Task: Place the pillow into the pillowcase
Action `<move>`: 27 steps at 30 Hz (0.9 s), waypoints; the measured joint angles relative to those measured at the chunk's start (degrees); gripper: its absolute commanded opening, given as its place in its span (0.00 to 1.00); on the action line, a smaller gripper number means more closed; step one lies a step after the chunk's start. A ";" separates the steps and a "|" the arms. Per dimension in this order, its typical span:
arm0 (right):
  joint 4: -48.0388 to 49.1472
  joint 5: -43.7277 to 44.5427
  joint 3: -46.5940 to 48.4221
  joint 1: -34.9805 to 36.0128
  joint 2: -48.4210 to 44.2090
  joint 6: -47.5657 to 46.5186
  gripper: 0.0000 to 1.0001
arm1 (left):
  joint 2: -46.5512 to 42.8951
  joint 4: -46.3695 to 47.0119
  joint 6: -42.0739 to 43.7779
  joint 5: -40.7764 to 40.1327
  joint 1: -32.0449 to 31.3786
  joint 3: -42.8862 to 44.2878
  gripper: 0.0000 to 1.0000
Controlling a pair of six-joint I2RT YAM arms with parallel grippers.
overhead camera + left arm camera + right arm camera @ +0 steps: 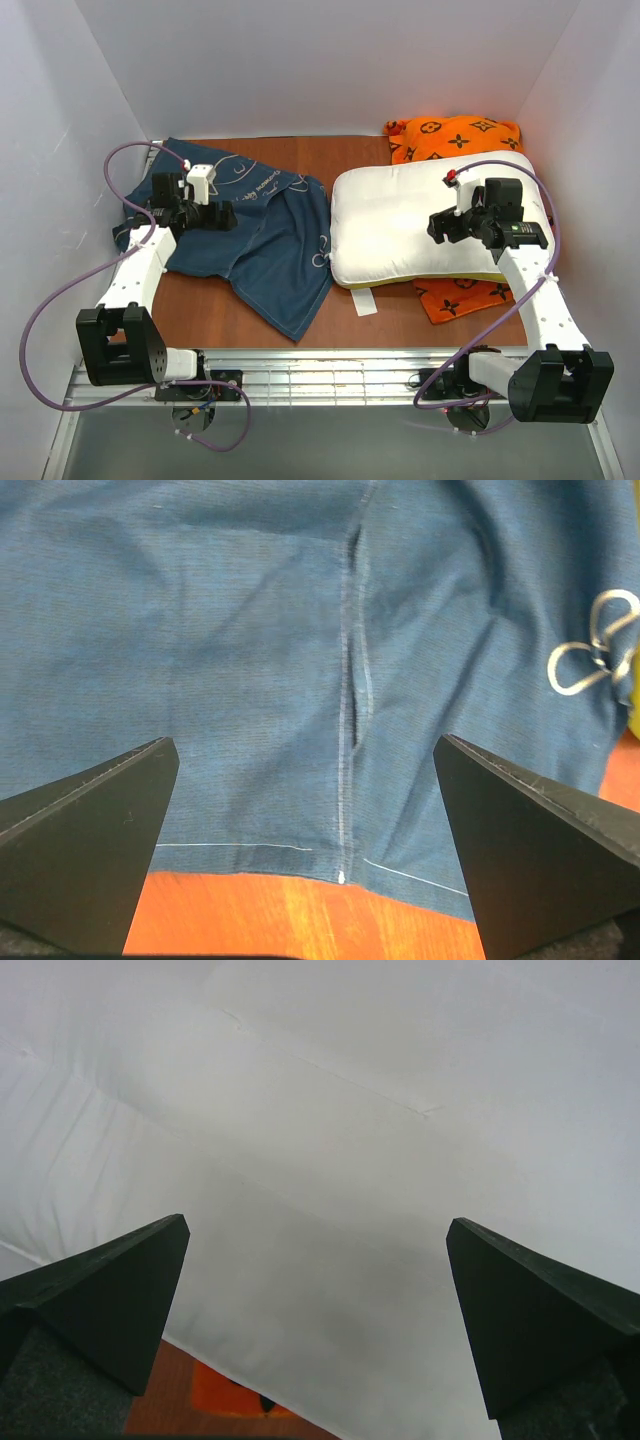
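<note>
The white pillow [400,225] lies at the right of the table, its yellow edge band along the near side and a white tag [364,300] hanging off the front. My right gripper [437,228] hovers over the pillow, open and empty; the right wrist view shows mostly white pillow fabric [330,1130] between the fingers. The navy pillowcase [265,235] lies crumpled at the left. My left gripper [225,216] is open and empty over it; the left wrist view shows its hem and a seam [350,730] between the fingers.
An orange monogram cushion [455,135] lies behind the pillow, and orange monogram fabric [460,297] pokes out under its near edge. White walls close the table on the left, back and right. A metal rail [320,365] runs along the near edge.
</note>
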 measured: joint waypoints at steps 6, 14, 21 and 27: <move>0.00 -1.11 0.00 0.00 0.09 0.33 0.98 | 3.48 2.38 0.31 -11.21 -5.40 2.78 0.98; -0.04 -1.77 0.00 0.00 1.16 0.66 0.99 | 19.30 10.05 3.23 -29.11 -19.28 8.90 0.98; -0.07 -2.14 0.07 0.00 1.36 0.70 0.99 | 32.87 15.89 6.73 -43.21 -26.56 15.91 0.98; -0.33 -3.56 0.07 0.00 1.73 0.72 0.99 | 40.85 19.87 8.63 -54.45 -27.78 20.24 0.98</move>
